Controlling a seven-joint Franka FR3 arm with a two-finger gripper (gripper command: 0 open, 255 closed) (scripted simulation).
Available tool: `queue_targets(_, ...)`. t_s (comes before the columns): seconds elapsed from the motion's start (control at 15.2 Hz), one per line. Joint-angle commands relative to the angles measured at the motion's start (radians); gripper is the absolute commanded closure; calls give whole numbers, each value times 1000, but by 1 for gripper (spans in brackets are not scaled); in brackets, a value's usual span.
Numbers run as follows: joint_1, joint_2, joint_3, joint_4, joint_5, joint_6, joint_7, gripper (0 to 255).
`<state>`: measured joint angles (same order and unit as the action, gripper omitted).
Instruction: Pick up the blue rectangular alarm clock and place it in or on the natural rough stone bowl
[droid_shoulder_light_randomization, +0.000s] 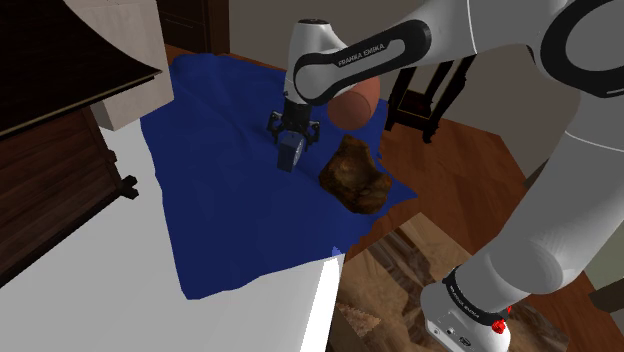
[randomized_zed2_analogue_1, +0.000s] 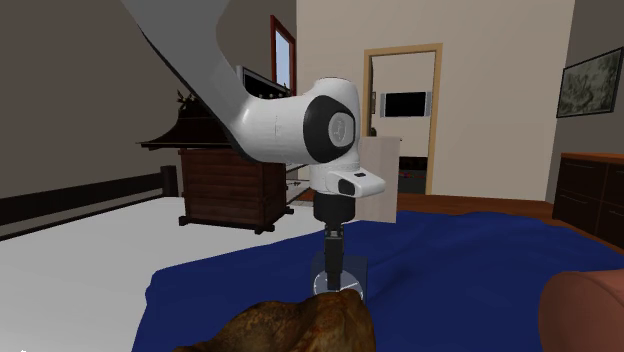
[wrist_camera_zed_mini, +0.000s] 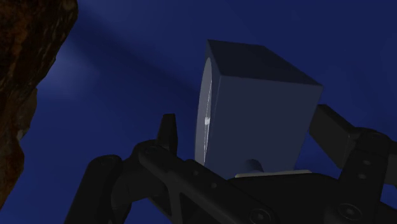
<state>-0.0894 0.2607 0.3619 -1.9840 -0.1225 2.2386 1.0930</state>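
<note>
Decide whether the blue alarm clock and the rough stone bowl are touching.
Apart. The shoulder view shows a strip of blue cloth between the alarm clock and the stone bowl.

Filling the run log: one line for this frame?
phase: pre-grasp | black gripper: open, astride blue rectangular alarm clock | brown rough stone bowl: beside clock, apart

1. The shoulder view looks down from beside the stand (droid_shoulder_light_randomization: 465, 315) over the blue cloth (droid_shoulder_light_randomization: 230, 200).
2. The second exterior view sits low, facing the arm (randomized_zed2_analogue_1: 290, 125) across the bowl (randomized_zed2_analogue_1: 290, 325).
3. The wrist view hangs close above that cloth.
</note>
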Motion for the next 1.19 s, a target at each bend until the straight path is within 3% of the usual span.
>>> queue_targets(0.0,0,0,0,0,0,0,0,0)
queue_targets(0.07,0,0,0,0,0,0,0,0)
queue_targets(0.13,0,0,0,0,0,0,0,255)
queue_targets(0.73,0,0,0,0,0,0,0,255)
queue_targets(1.12,-5,-41,7,32,22,-70,-15,255)
